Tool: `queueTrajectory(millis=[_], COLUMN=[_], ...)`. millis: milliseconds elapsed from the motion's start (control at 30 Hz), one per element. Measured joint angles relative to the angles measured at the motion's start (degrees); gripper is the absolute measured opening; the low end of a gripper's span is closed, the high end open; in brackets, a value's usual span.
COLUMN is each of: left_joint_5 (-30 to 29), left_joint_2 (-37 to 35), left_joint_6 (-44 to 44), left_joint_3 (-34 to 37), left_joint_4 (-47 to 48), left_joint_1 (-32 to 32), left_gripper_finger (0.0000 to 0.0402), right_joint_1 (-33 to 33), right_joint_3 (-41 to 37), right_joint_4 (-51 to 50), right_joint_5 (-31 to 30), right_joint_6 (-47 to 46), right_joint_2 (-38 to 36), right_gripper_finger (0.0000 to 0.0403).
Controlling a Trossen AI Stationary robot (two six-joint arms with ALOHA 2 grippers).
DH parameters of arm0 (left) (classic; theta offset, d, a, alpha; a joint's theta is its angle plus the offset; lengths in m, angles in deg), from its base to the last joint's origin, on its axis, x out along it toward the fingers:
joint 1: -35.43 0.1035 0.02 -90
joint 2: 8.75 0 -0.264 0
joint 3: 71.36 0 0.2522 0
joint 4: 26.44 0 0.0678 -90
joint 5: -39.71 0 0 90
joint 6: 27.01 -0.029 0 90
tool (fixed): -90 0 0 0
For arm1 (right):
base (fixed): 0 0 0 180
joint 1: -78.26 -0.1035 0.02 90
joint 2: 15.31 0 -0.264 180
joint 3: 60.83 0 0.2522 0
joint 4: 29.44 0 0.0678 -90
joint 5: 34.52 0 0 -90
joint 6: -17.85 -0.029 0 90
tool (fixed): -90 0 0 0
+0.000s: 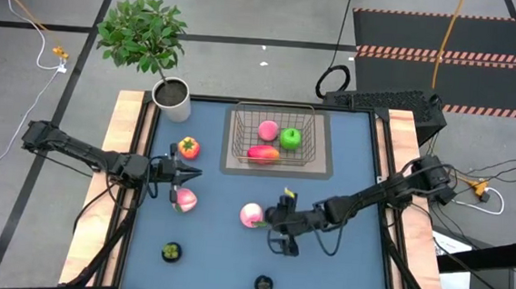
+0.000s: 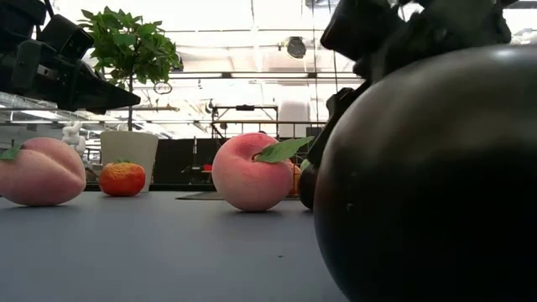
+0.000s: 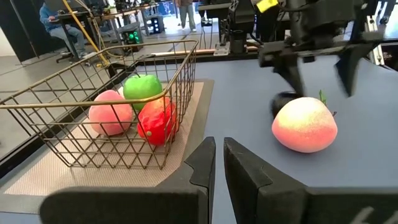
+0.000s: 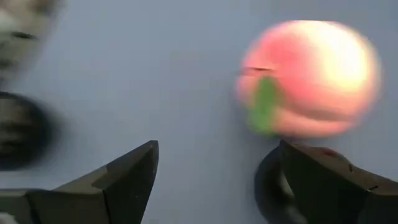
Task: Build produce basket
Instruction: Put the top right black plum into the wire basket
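The wire basket (image 1: 236, 139) stands at the table's far middle and holds a pink peach (image 1: 267, 130), a green apple (image 1: 290, 138) and a red-orange oval (image 1: 263, 153). My right gripper (image 1: 275, 220) is open, with its fingers just right of a second pink peach (image 1: 251, 215) that rests on the table; in the right wrist view (image 4: 217, 152) that peach (image 4: 308, 78) lies ahead of the fingers. My left gripper (image 1: 190, 172) is shut and raised, between the orange-red one with the green top (image 1: 188, 146) and a third peach (image 1: 184, 199).
Two small dark round ones lie near the table's near edge (image 1: 170, 251) (image 1: 264, 282); the second fills the low view's right side (image 2: 428, 176). A white pot with a leafy plant (image 1: 172, 97) stands at the far left corner. A grey mat (image 3: 93, 177) lies under the basket.
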Motion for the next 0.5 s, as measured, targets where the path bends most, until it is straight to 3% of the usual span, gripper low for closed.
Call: queueTrajectory(millis=[400, 500], left_joint_5=[0.01, 0.00], left_joint_2=[0.00, 0.00], left_joint_6=[0.00, 0.00], left_joint_3=[0.00, 0.00], left_joint_4=[0.03, 0.04], left_joint_1=[0.00, 0.00], left_gripper_finger=[0.0037, 0.0037], right_joint_1=[-0.22, 0.61], right_joint_3=[-0.29, -0.27], right_joint_4=[-0.31, -2.94], right_joint_5=[-10.97, -10.77], right_joint_6=[9.10, 8.31], right_joint_2=[-3.87, -4.03], right_gripper_finger=[0.0323, 0.0323])
